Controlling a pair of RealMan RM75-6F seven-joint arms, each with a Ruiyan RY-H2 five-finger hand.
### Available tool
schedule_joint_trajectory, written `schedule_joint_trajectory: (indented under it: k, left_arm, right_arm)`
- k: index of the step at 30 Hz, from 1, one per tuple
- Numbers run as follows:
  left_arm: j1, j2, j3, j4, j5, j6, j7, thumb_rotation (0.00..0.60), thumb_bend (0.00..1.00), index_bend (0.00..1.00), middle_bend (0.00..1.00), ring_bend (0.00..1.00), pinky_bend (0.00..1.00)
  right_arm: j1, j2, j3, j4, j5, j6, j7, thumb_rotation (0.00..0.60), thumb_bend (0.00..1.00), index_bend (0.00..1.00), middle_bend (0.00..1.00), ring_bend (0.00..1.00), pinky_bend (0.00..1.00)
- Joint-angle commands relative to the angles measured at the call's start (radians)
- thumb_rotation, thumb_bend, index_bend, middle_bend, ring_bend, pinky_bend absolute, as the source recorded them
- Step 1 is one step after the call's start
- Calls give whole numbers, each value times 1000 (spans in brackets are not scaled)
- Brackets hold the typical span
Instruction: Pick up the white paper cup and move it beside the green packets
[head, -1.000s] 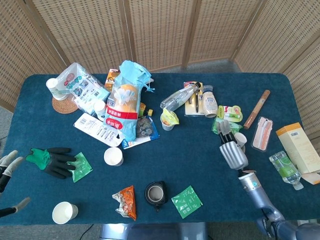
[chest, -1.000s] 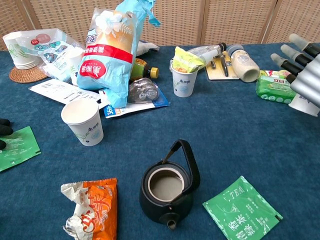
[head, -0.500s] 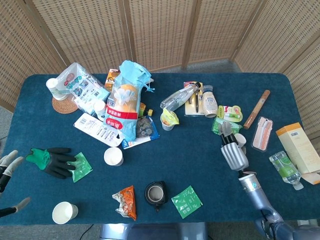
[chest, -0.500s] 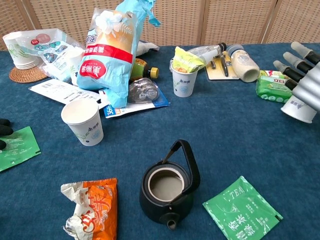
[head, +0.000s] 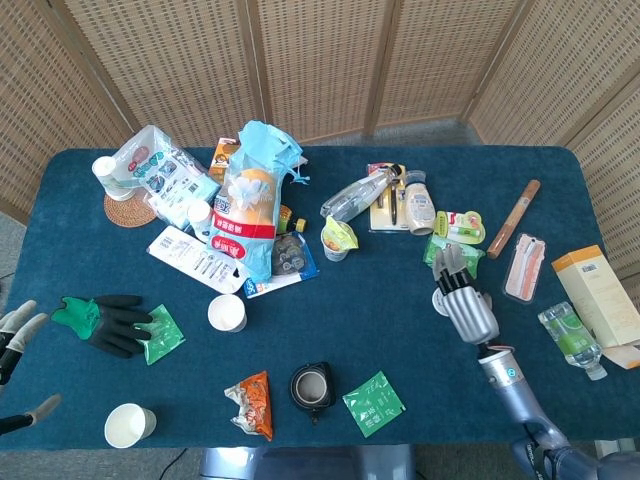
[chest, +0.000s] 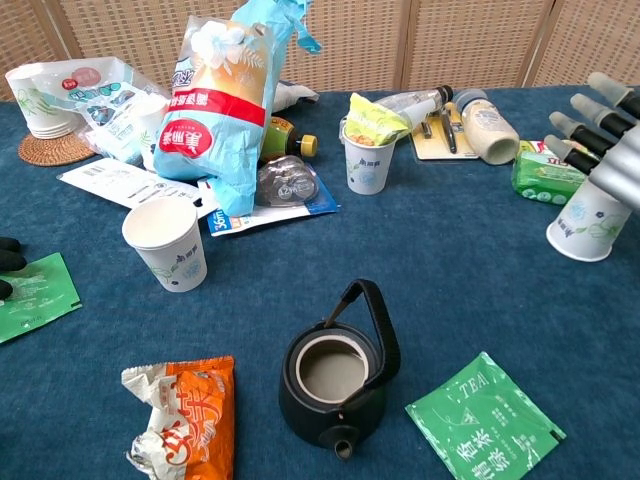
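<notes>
My right hand (chest: 612, 140) grips a white paper cup (chest: 585, 224) with a pale green print. The cup stands upside down on the blue cloth. It stands just in front of the green packets (chest: 543, 172), a small gap apart. In the head view the right hand (head: 462, 296) covers the cup, and the green packets (head: 432, 248) peek out at its fingertips. My left hand (head: 14, 335) stays at the table's left edge with its fingers apart, holding nothing.
A black teapot (chest: 335, 378) and a green tea sachet (chest: 487, 415) lie in front. Another white cup (chest: 165, 243) stands at the left, and a cup stuffed with a snack bag (chest: 368, 158) in the middle. A jar (chest: 487, 128) lies behind the packets.
My right hand has barely moved, but more of the cup now shows in the chest view. The left hand has not moved.
</notes>
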Motion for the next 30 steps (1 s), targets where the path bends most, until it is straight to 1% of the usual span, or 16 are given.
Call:
schedule_joint_trajectory:
  k: [1, 9, 13, 15, 17, 20, 23, 26, 30]
  left_arm:
    - [1, 2, 0, 0, -2, 2, -3, 600, 205, 0, 0, 0, 0]
    - [0, 5, 2, -1, 0, -2, -3, 600, 205, 0, 0, 0, 0]
    - [-1, 3, 6, -5, 8, -9, 6, 600, 205, 0, 0, 0, 0]
    - [-2, 3, 9, -5, 11, -14, 8, 600, 205, 0, 0, 0, 0]
    - [-2, 3, 10, -6, 12, -16, 11, 600, 203, 0, 0, 0, 0]
    - [-2, 3, 11, -7, 12, -18, 14, 600, 204, 0, 0, 0, 0]
    - [-3, 3, 11, -7, 10, -19, 14, 600, 204, 0, 0, 0, 0]
    - [-3, 3, 12, -7, 10, -19, 14, 600, 204, 0, 0, 0, 0]
    - [-2, 4, 13, -6, 11, -17, 10, 600, 204, 0, 0, 0, 0]
  right_arm:
    - [-3, 36, -2, -46, -8, 7, 25, 600, 0, 70, 0, 0, 0]
    - [-34, 154, -27, -202, -54, 75, 172, 598, 0, 71, 0, 0, 0]
    - [-45, 210, -34, -278, -61, 79, 222, 507, 0, 39, 0, 0, 0]
    - [-44, 239, -41, -315, -68, 67, 255, 491, 0, 31, 0, 0, 0]
    - [-40, 261, -49, -339, -76, 53, 293, 493, 0, 34, 0, 0, 0]
    - [-31, 291, -54, -371, -81, 32, 391, 493, 0, 48, 0, 0, 0]
    - [-19, 308, -51, -375, -84, 24, 518, 496, 0, 62, 0, 0, 0]
    - [-15, 317, -40, -376, -78, 29, 642, 500, 0, 64, 0, 0, 0]
    - [-22, 335, -20, -416, -46, 38, 823, 503, 0, 60, 0, 0, 0]
